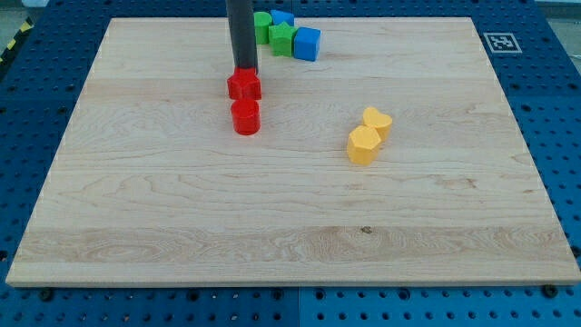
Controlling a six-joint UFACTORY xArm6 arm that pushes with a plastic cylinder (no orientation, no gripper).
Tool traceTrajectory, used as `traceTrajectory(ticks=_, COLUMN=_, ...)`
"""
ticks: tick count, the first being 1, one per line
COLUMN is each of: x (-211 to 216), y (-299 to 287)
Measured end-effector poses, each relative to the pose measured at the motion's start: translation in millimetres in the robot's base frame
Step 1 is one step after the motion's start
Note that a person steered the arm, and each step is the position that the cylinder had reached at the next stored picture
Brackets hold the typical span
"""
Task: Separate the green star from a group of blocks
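Wooden board (290,227) on blue pegboard; you see my tip (245,71) at the top edge of the red star-ish block (244,86), red cylinder (246,117) just below; no pincer on this rod. Green star (282,38) sits w/ green block (262,25), blue cube (307,44), blue block (282,17) at view's top, right of tip; yellow heart (378,122) & yellow hexagon (363,144) touching, mid-right.

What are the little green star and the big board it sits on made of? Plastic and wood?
Likely so. The green star looks like moulded plastic: even, saturated colour, smooth faces with a slight sheen. The board looks like pale wood, with long grain lines, a small knot and a matt surface.
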State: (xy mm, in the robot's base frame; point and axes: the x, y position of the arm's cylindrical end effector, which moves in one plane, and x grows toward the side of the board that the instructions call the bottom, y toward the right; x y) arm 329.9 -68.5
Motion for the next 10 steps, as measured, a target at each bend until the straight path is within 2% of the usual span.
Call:
traceTrajectory(ticks=2, x=26.6, y=-1.4)
traceTrajectory(ticks=4, x=-27.5, y=-2.8)
traceTrajectory(ticks=5, x=-37.7, y=-20.7)
traceTrajectory(ticks=7, x=-133.7, y=-25.4)
traceTrajectory(ticks=10, x=-136.3, y=25.1)
